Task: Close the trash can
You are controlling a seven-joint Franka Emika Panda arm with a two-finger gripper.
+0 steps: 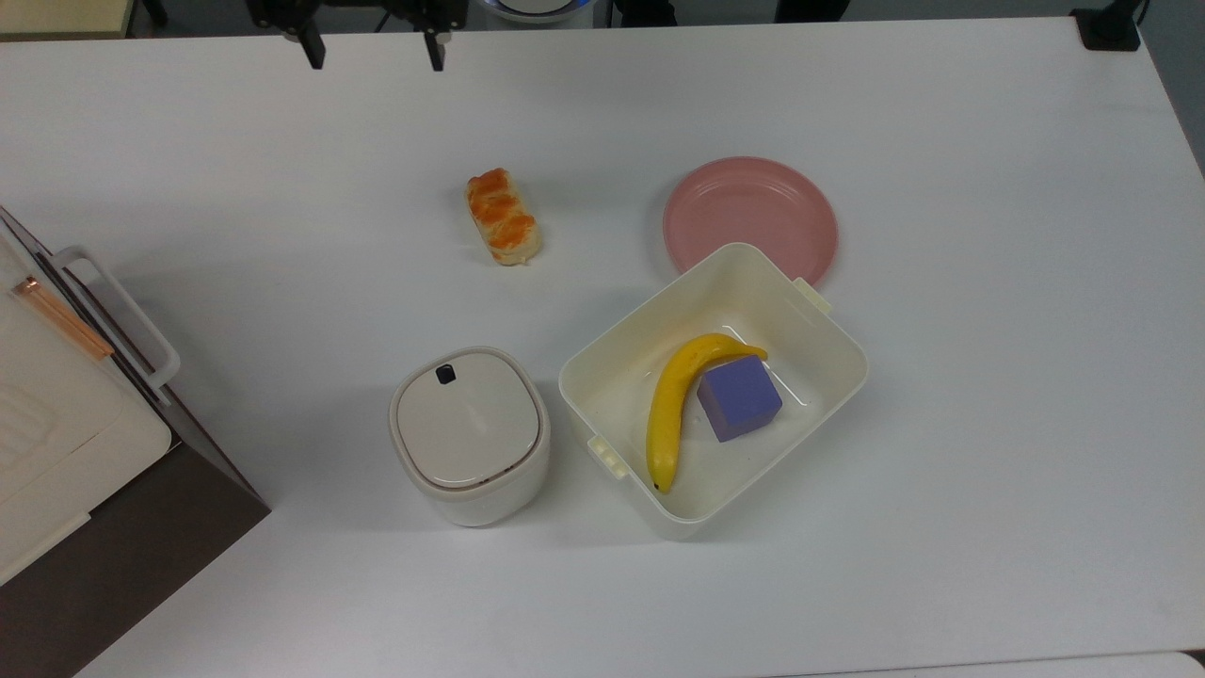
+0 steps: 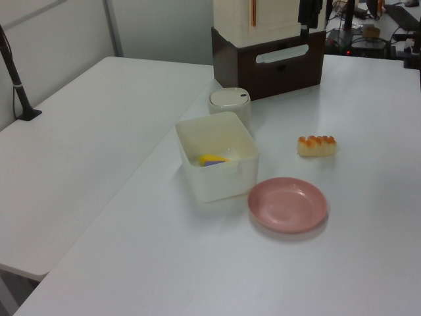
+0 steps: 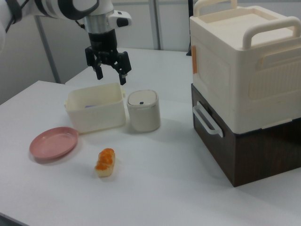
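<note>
In the top view, far left, a cream boxy appliance with a looped handle on a dark brown base [image 1: 85,443] sits at the table edge. At the top edge the black two-finger gripper [image 1: 373,42] hangs in the air, fingers spread wide, nothing between them; in the right view the gripper [image 3: 110,73] is raised above the table, well clear of everything. Below, toward the top view's lower middle, stands the small cream-white rounded-square plastic trash can [image 1: 470,435]: beige lid lying flat and flush on the rim, small dark square button [image 1: 445,374] near the lid's upper-left corner, thin dark seam line along the lid's lower edge, body upright. In the right view the trash can [image 3: 144,111] shows plain rounded walls and the lid down. Up and slightly right of it in the top view lies a golden-orange glazed bread roll [image 1: 503,217], apart from all else. Just beside the trash can's right side, not clearly touching, is a larger cream rectangular plastic tub with side tabs [image 1: 607,365], holding a yellow banana [image 1: 670,408] and a purple cube [image 1: 739,397] that touch each other. Behind the tub's upper corner is a pink round plate [image 1: 748,213], partly hidden by the tub. All rest on the white table [image 1: 988,377].
</note>
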